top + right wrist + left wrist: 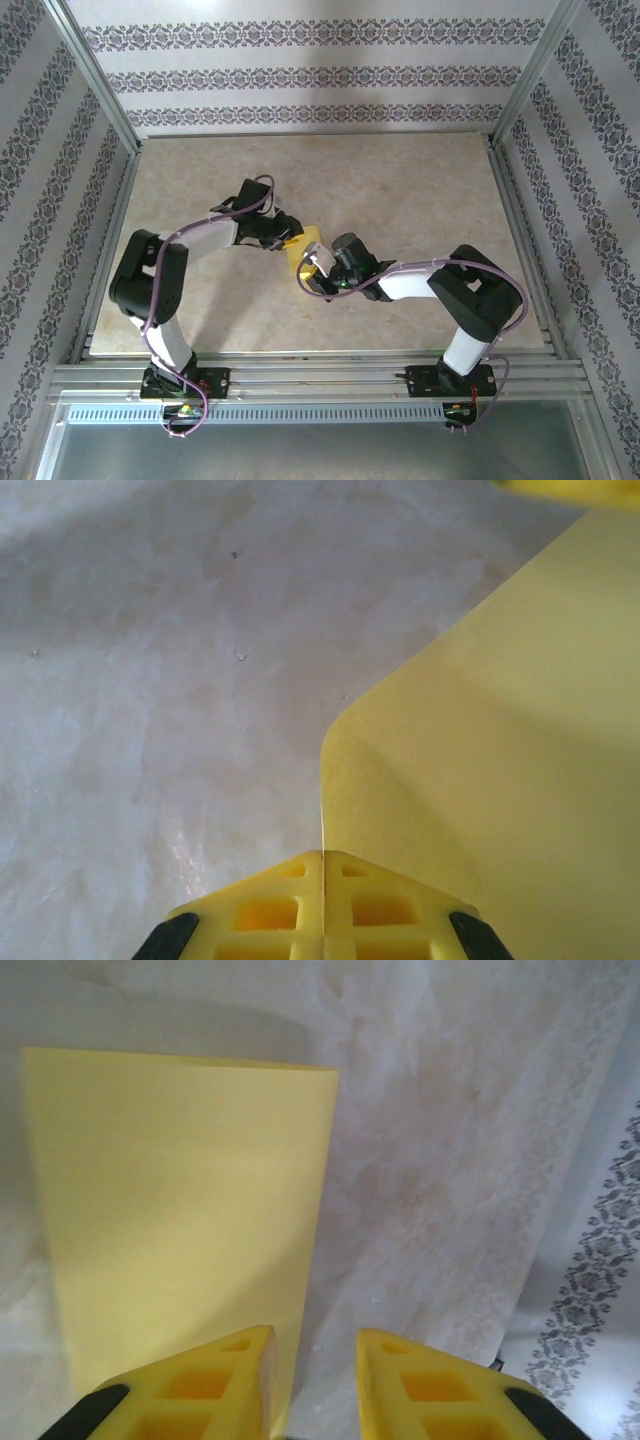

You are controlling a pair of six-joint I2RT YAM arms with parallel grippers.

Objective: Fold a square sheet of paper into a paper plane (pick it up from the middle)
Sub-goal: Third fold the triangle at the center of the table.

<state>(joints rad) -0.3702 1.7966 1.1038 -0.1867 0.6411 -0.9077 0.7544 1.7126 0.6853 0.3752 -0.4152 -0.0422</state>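
Observation:
The square sheet of paper (304, 246) is plain yellow and sits lifted between my two grippers near the table's middle. My right gripper (318, 276) is shut on it. In the right wrist view the paper's (500, 780) edge runs straight into the seam of the closed right gripper (323, 855), and the sheet curves up and away to the right. My left gripper (284, 233) stands open at the sheet's far side. In the left wrist view a gap shows between the left gripper's (315, 1335) fingers, and the paper (180, 1190) lies to the left, its edge just reaching that gap.
The beige marbled table top (400, 190) spreads around the arms. Metal frame rails (515, 240) border it on the left, right and near sides, and patterned walls (320, 75) stand behind them. A yellow finger tip (570, 488) shows at the right wrist view's upper edge.

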